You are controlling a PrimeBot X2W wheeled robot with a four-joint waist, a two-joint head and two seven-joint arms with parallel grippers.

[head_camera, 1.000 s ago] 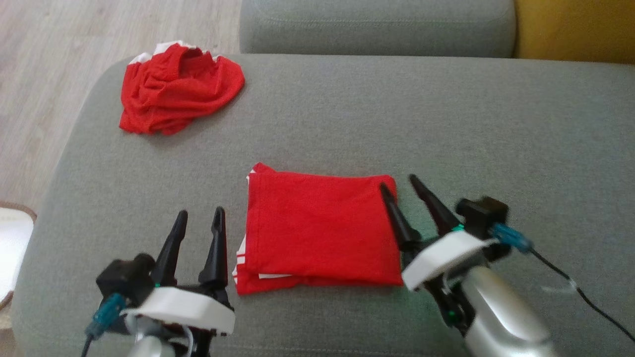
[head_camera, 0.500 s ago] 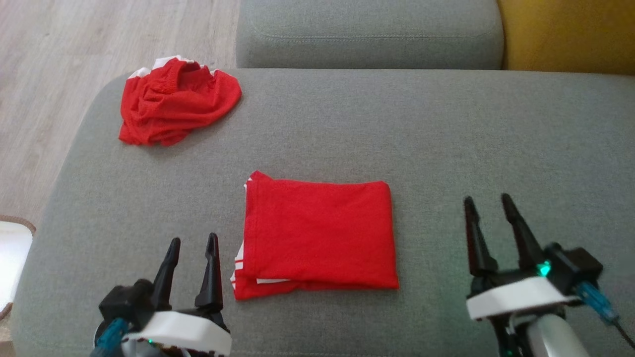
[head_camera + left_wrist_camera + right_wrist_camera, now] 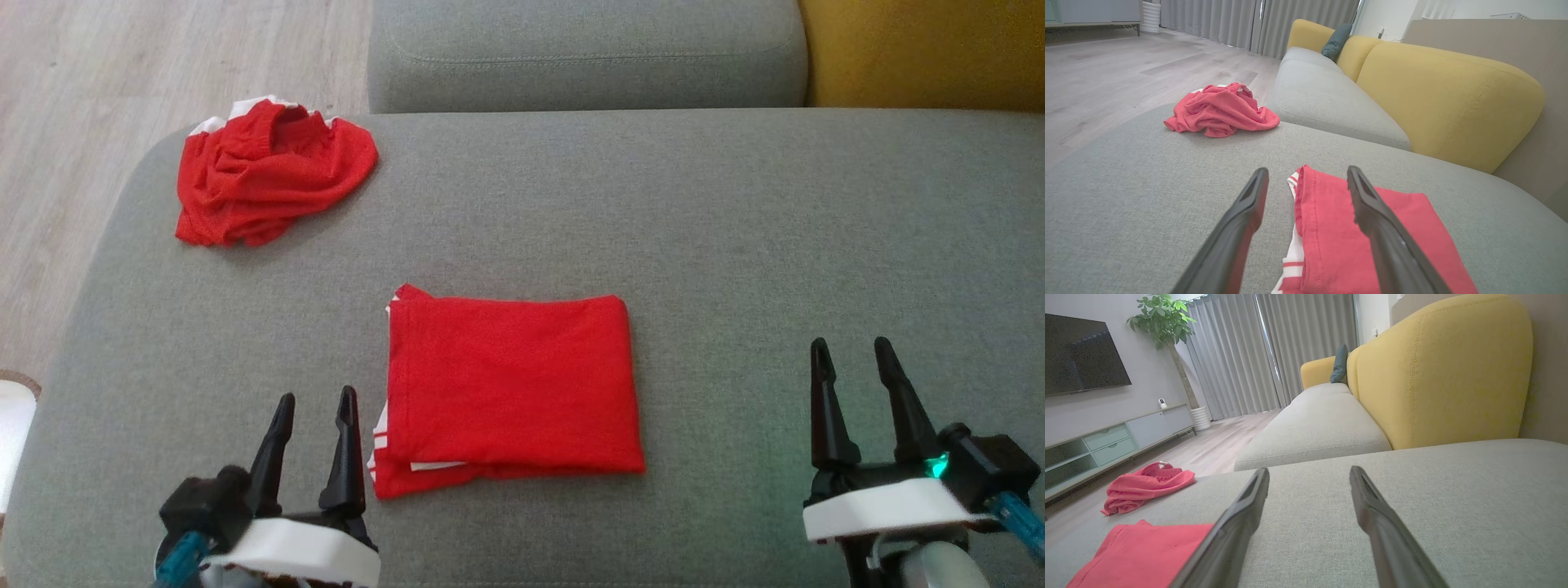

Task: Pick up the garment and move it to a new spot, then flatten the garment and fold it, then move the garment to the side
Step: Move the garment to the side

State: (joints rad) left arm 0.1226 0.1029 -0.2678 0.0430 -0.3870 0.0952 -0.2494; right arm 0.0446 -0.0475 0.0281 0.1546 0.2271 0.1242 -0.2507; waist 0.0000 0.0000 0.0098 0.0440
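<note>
A red garment (image 3: 510, 384) with white trim lies folded into a flat rectangle on the grey sofa seat (image 3: 735, 245), near the front middle. It also shows in the left wrist view (image 3: 1339, 245) and the right wrist view (image 3: 1139, 555). My left gripper (image 3: 317, 396) is open and empty just left of the garment's left edge; in its own view (image 3: 1307, 171) the right finger hangs over that edge. My right gripper (image 3: 850, 343) is open and empty, well to the right of the garment, over bare cushion (image 3: 1309, 470).
A second red garment (image 3: 269, 171) lies crumpled at the seat's far left corner (image 3: 1220, 110). Wooden floor (image 3: 82, 82) drops off beyond the seat's left edge. Another grey cushion (image 3: 588, 49) and a yellow backrest (image 3: 922, 49) border the far side.
My right gripper has drawn away from the folded garment's right edge, moving right and back toward me. The left gripper pulled back slightly. The head camera shifted a little.
</note>
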